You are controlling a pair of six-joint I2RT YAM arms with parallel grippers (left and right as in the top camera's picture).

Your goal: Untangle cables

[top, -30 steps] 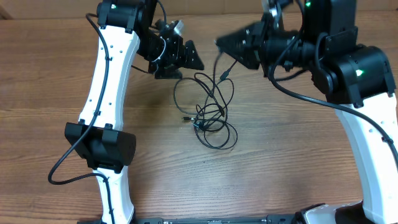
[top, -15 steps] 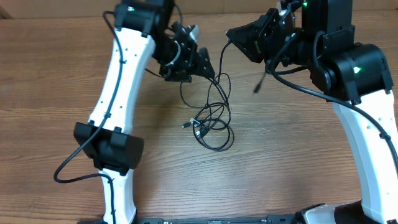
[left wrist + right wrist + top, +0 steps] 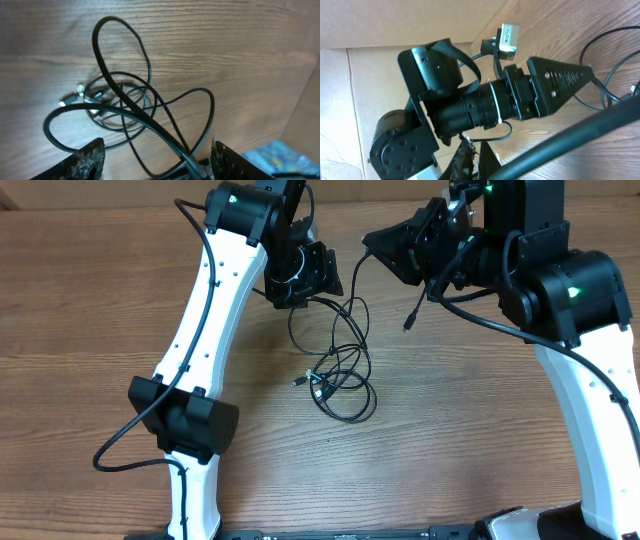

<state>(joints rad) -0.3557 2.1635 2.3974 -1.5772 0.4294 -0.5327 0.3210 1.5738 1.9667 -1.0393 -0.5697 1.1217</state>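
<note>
The cables (image 3: 338, 375) lie as a loose knot of thin black loops on the wooden table (image 3: 480, 440), near its middle and between the two arms. From the knot, loops climb toward the far side, where both grippers sit.

The left gripper (image 3: 325, 280) is just beyond the uppermost loops. In its wrist view its fingers (image 3: 85, 160) are spread wide at the bottom corners. Several strands pass up between them, and the tangle and its small plugs lie on the wood beyond the tips.

The right gripper (image 3: 372, 242) points toward the left one, a short way apart. Its fingers (image 3: 465, 160) look pressed together, pinching one strand (image 3: 570, 137) that runs blurred across its wrist view. Overhead, a strand rises from the knot to its tip, and a free plug end (image 3: 410, 321) dangles above the table below that arm.
</note>
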